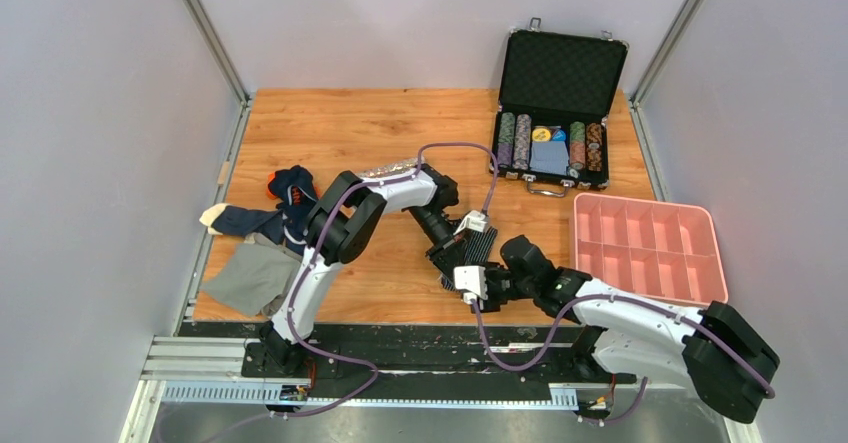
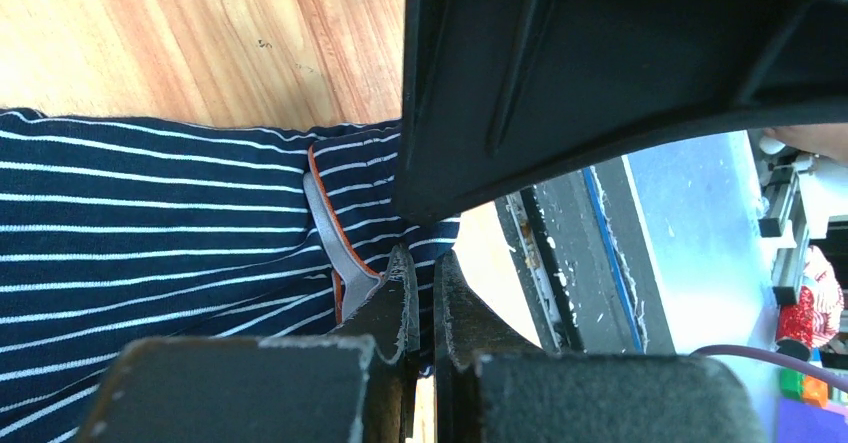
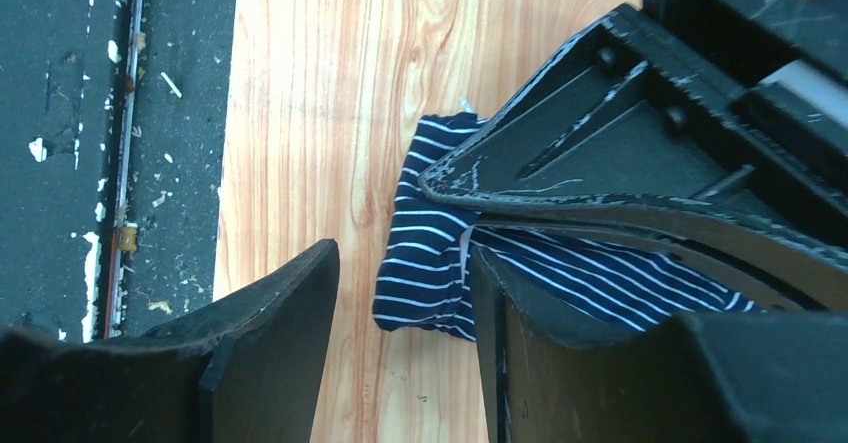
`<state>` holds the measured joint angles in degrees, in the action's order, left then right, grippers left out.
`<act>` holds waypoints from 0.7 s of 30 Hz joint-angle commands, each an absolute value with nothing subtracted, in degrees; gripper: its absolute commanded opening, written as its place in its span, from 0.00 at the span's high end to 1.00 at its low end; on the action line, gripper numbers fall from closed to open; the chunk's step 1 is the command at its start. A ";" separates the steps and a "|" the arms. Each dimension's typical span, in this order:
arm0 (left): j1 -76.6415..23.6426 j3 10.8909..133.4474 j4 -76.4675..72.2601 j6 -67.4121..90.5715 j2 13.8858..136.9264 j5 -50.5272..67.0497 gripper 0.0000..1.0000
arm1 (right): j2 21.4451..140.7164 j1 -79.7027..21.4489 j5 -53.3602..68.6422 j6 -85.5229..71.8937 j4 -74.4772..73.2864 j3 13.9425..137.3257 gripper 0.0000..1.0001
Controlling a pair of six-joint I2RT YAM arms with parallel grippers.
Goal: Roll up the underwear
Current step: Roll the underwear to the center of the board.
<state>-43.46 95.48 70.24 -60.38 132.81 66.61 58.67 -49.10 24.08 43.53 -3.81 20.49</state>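
Left gripper (image 2: 424,263), fully closed, apparently pinches navy white-striped cloth boxer briefs (image 2: 150,233) at the wooden table's (image 1: 350,133) 6 o'clock edge as anchor; right gripper (image 3: 402,258), half open and empty, straddles their end.

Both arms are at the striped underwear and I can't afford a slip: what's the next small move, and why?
Probably close the right gripper on the underwear, at its folded end. Its jaws stand open with that end between them, beside the left gripper, which looks shut on the cloth. A second grip should steady it for rolling.
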 commanded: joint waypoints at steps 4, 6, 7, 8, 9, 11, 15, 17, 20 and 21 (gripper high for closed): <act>-42.75 97.21 71.37 -60.92 134.98 67.89 0.99 | 62.16 -49.32 23.55 40.30 -2.66 21.38 0.56; -42.60 97.88 73.16 -62.04 135.61 68.47 0.98 | 62.91 -48.82 23.37 38.38 -4.35 22.46 0.58; -42.52 98.07 73.84 -62.13 135.83 68.56 0.98 | 63.15 -48.41 23.67 37.35 -5.45 22.95 0.60; -42.36 98.32 74.01 -62.40 136.04 68.73 0.98 | 63.48 -47.79 24.39 36.57 -6.56 23.29 0.63; -42.32 98.42 74.27 -62.53 136.14 68.69 0.98 | 63.79 -47.13 25.43 36.03 -7.33 23.24 0.66; -42.09 98.77 74.49 -62.61 136.31 68.57 0.98 | 64.33 -46.28 26.90 35.45 -7.73 22.53 0.71; -41.21 99.64 74.81 -61.39 136.75 69.27 0.98 | 64.46 -45.32 27.67 35.28 -8.01 23.09 0.87; -40.43 100.18 75.70 -60.50 137.47 70.63 0.97 | 65.24 -43.97 28.04 31.99 -8.88 24.36 1.00; -39.52 102.89 81.68 -63.60 140.03 72.31 0.96 | 69.54 -37.16 36.97 25.75 -14.87 27.86 1.00; -39.35 104.49 83.07 -64.36 140.72 72.50 0.95 | 70.96 -35.61 38.81 26.96 -17.01 28.93 1.00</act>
